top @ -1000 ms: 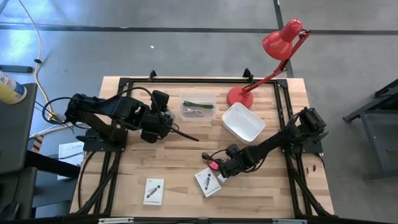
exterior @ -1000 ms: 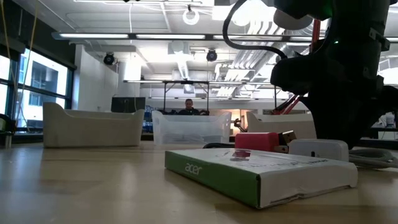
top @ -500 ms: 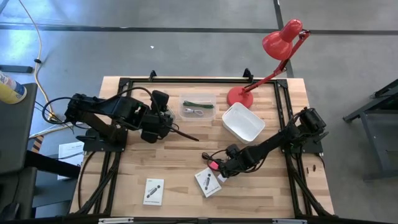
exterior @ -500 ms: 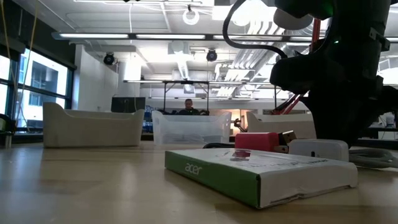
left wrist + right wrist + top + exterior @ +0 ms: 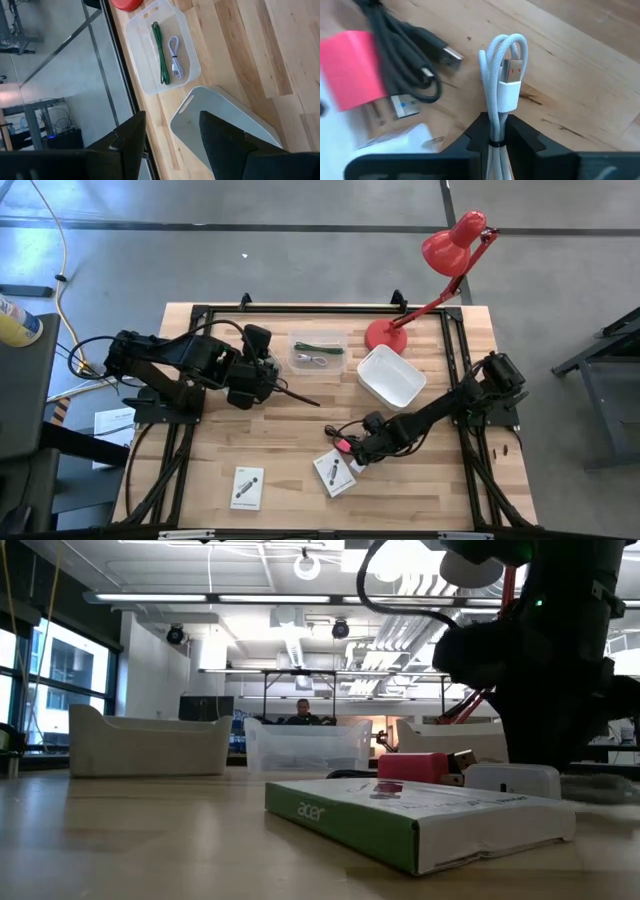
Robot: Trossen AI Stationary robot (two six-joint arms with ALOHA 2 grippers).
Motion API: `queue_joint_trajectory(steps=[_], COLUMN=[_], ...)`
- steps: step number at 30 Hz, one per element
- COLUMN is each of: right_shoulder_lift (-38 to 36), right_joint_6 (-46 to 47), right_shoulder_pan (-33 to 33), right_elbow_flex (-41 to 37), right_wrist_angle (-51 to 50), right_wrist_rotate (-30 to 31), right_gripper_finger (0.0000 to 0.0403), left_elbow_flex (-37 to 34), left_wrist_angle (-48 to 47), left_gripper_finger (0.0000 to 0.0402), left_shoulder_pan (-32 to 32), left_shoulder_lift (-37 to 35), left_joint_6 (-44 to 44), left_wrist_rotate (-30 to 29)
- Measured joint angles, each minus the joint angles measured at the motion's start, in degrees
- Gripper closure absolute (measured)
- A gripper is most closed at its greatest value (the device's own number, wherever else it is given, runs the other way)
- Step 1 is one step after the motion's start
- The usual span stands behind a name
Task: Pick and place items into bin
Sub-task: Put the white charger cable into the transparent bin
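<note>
A bundled white braided cable with a white USB plug (image 5: pixel 501 95) is pinched between the two dark fingers of the right tool (image 5: pixel 498 136), low over the pale wooden surface (image 5: pixel 290 450) near its front middle. The hold is taken across the folded strands, below the plug. The cable is judged light and limp; loops left outside the grip are likely to sag and swing, so a hold across the whole bundle, as seen here, seems the safest place. The plug end is stiff and smooth and would be a poorer place to take.

Just beside it lie a coiled black cable with metal plugs (image 5: pixel 410 55), a small pink block (image 5: pixel 352 67) and a small white square piece (image 5: pixel 402 139); the black cable is likely to snag if the white one is dragged rather than lifted.

A flat white box with dark print (image 5: pixel 334 472) lies next to the right tool, and a second flat white box (image 5: pixel 246 487) lies well apart, toward the front left.

A clear plastic bin (image 5: pixel 162 47) at the back already holds a green cable (image 5: pixel 161 52) and a small white cable coil (image 5: pixel 175 57); an empty white bin (image 5: pixel 391 376) stands beside it.

The left tool (image 5: pixel 172 145) is seen open and empty, waiting over the surface's left part.
</note>
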Motion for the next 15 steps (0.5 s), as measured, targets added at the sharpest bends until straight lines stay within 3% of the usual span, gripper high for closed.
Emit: queue_joint_trajectory(steps=[9,15], right_shoulder_lift=[-8.7,-17.0], right_joint_6=[-2.3,-8.8], right_shoulder_pan=[-1.8,-4.9], right_elbow_flex=[0.0,0.0], right_wrist_angle=[-0.8,1.2], right_wrist_rotate=[4.8,12.7], right_gripper_finger=[0.0367,0.0359], left_elbow_flex=[0.0,0.0], left_wrist_angle=[0.0,0.0], left_gripper_finger=[0.0229,0.0229], left_shoulder_pan=[0.0,0.0], left_shoulder_lift=[0.0,0.0], left_joint_6=[0.0,-0.1], left_wrist_rotate=[-0.5,-0.6])
